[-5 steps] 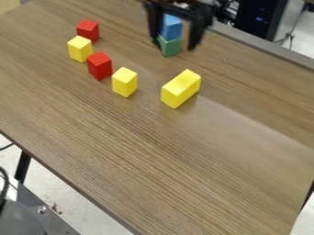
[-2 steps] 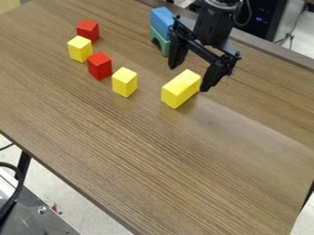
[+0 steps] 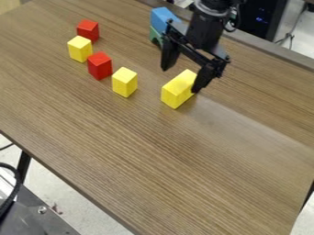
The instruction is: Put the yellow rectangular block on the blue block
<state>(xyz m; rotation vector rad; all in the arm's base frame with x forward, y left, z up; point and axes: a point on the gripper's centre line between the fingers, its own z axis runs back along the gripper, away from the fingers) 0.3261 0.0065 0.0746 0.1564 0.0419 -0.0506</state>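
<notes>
Yellow and long, the long block (image 3: pixel 174 94) lies on the table (image 3: pixel 135 160), just under the gripper (image 3: pixel 180 78). The fingers are wide apart and hold nothing. One finger looks very near the far end of the long block. If it comes down too close, it could bump the top or shove the block away. If the fingers close on just that end, the long block could tip or swing when it goes up.

The blue block (image 3: pixel 162 17) sits on the green block (image 3: pixel 154 36), just behind the gripper. The arm could knock that pile if it swings back low. Later, if the long block is let go off to one side, it could fall off.
</notes>
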